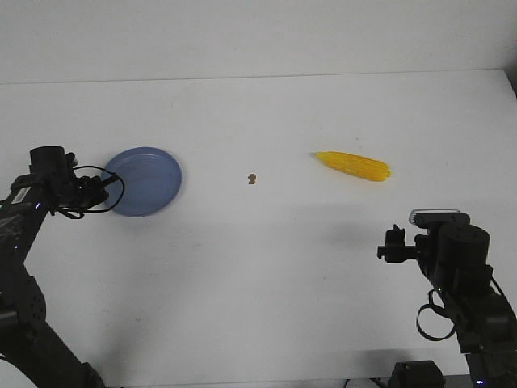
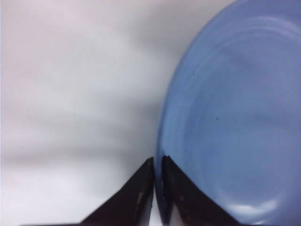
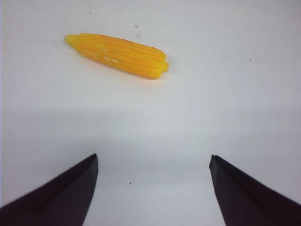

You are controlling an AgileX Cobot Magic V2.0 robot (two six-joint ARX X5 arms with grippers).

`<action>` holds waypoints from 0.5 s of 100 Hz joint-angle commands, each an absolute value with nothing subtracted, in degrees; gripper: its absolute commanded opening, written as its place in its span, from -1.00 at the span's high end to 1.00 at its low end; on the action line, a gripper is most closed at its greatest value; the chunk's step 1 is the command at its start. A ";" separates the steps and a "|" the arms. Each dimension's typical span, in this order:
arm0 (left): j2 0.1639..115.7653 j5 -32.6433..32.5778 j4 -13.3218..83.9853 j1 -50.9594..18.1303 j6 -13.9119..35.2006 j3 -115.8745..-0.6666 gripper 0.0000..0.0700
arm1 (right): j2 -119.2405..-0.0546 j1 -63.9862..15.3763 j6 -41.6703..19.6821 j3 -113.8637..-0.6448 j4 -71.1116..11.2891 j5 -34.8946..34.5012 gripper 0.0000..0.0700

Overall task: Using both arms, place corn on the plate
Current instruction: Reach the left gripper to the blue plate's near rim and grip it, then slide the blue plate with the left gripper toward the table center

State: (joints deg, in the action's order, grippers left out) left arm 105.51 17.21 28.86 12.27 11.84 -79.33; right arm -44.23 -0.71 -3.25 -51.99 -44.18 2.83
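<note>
The corn (image 1: 354,166) lies flat on the white table (image 1: 266,267), untouched, ahead of the right pincer (image 1: 393,245) and well apart from it, with its pale pointed tip turned toward the plate side. The right pincer hangs well above bare table with its 2 black fingers (image 3: 61,193) spread wide; the right wrist view shows that gap plainly and the corn (image 3: 120,54) lying crosswise beyond it, while the front view shows only a small dark block at the arm's end and cannot settle how far the fingers stand apart. The left pincer (image 1: 103,191) sits at the near-left rim of the periwinkle-blue plate (image 1: 149,179). In the left wrist view its 2 pointed fingers (image 2: 134,200) are drawn almost together, with only a thin slit between them, right at the plate's (image 2: 235,117) raised rim; they pinch the rim. That view shows the faint rings and a dark speck on the plate's surface, which the front view does not. Only the front view shows both arms at once, and a tiny brown speck (image 1: 252,178) on the table between plate and corn, nearer neither pincer.
</note>
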 commanded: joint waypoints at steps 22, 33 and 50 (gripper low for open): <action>96.36 22.81 30.72 8.99 12.67 -80.12 0.98 | -44.29 -0.75 -3.68 -52.93 -43.77 2.81 -0.43; 93.67 24.05 32.10 6.61 12.60 -79.77 0.98 | -44.29 -0.75 -3.68 -52.93 -43.77 2.81 -0.43; 89.32 27.42 32.49 2.17 12.53 -75.70 0.98 | -44.29 -0.75 -3.68 -52.93 -43.77 2.81 -0.43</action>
State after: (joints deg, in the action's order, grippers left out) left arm 90.19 26.30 32.25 3.40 12.16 -76.53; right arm -44.23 -0.71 -3.25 -51.99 -44.16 2.83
